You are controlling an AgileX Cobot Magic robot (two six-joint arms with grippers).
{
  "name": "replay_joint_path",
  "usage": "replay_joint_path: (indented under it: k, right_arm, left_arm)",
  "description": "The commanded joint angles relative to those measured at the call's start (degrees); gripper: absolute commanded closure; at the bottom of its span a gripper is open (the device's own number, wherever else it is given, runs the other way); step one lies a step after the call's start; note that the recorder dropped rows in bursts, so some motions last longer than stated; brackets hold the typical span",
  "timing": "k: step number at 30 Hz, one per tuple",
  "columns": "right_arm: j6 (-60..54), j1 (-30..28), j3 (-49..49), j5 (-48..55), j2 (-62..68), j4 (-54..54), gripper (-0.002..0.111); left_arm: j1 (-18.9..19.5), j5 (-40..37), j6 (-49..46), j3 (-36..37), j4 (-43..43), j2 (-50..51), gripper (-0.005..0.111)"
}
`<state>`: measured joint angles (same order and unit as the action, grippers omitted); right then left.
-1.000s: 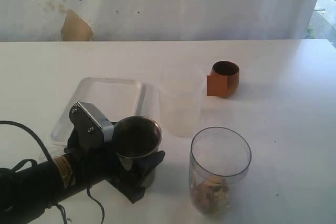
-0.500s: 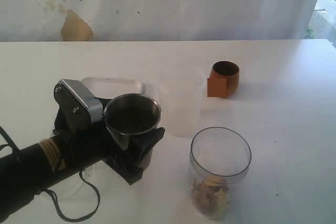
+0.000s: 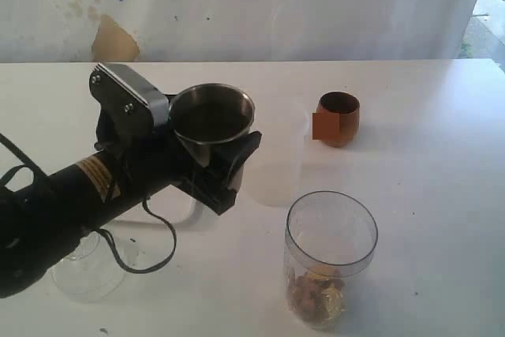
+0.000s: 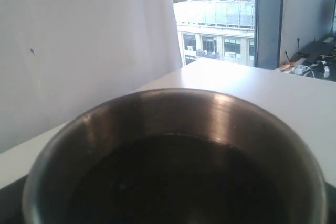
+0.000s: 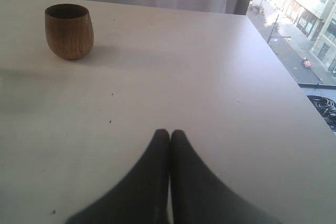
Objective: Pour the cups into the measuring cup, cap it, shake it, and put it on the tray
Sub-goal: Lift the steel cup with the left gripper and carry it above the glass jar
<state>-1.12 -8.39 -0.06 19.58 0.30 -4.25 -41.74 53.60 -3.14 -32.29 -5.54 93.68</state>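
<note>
Measuring cup (image 3: 331,254) and the other vessels share the white table (image 3: 426,179), the largest surface in view. The measuring cup stands upright near its front edge, mouth open and uncapped, with a small heap of brownish pieces at the bottom. That suits a vessel waiting to be poured into.

Next in size, the tray (image 3: 180,212) lies flat on the left. Only a rounded corner shows, because the left arm crosses above it. It seems to be kept bare as the final resting place.

The left gripper (image 3: 213,157) has its jaws spread wide around the steel tumbler (image 3: 211,120) and clamps it from the sides, below the rim. The tumbler is held clear of the table, mouth up and roughly level, which would keep any contents inside while it is carried. It is well apart from the measuring cup, up and to the left of it. So I judge this a carrying step, with the tipping not yet begun. The left wrist view shows only a dark interior, so I cannot tell what it holds.

A frosted plastic cup (image 3: 272,162) stands between the tumbler and the measuring cup, and the carry may need to pass over or around it.

The wooden cup (image 3: 338,118) sits upright farther back on the right, untouched. The right gripper (image 5: 169,141) rests low above bare table with its fingers pressed together on nothing, apparently parked out of the way.

A clear domed top (image 3: 79,274) sits at the front left, presumably kept for capping.
</note>
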Motion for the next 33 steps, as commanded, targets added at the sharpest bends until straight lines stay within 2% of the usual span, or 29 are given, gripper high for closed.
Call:
replay_joint_path:
  k: [1, 5, 7, 12, 19, 23, 33]
  right_arm:
    - [0.3, -0.1, 0.1, -0.1, -0.3, -0.2, 0.108]
    - [0.3, -0.1, 0.1, -0.1, -0.3, -0.2, 0.108]
    - [0.3, -0.1, 0.1, -0.1, -0.3, -0.2, 0.108]
    - [0.3, -0.1, 0.1, -0.1, -0.3, -0.2, 0.108]
    - [0.3, -0.1, 0.1, -0.1, -0.3, -0.2, 0.108]
    - [0.3, -0.1, 0.1, -0.1, -0.3, -0.2, 0.108]
    - [0.3, -0.1, 0.1, -0.1, -0.3, -0.2, 0.108]
  left_arm:
    - [-0.1, 1.6, -0.4, -3.4, -0.4, -1.3, 0.107]
    - [-0.1, -7.1, -0.2, -8.2, -3.1, -1.3, 0.107]
    - [-0.1, -8.3, -0.2, -10.3, -3.2, -1.1, 0.107]
    - [-0.1, -8.3, -0.2, -12.8, -8.7, -1.0, 0.107]
    - [-0.1, -8.7, -0.2, -13.0, -10.8, -0.9, 0.107]
    - [-0.1, -8.2, -0.2, -13.0, -16.1, 0.4, 0.107]
    - [-0.1, -7.6, -0.9, -13.1, -18.3, 1.7, 0.107]
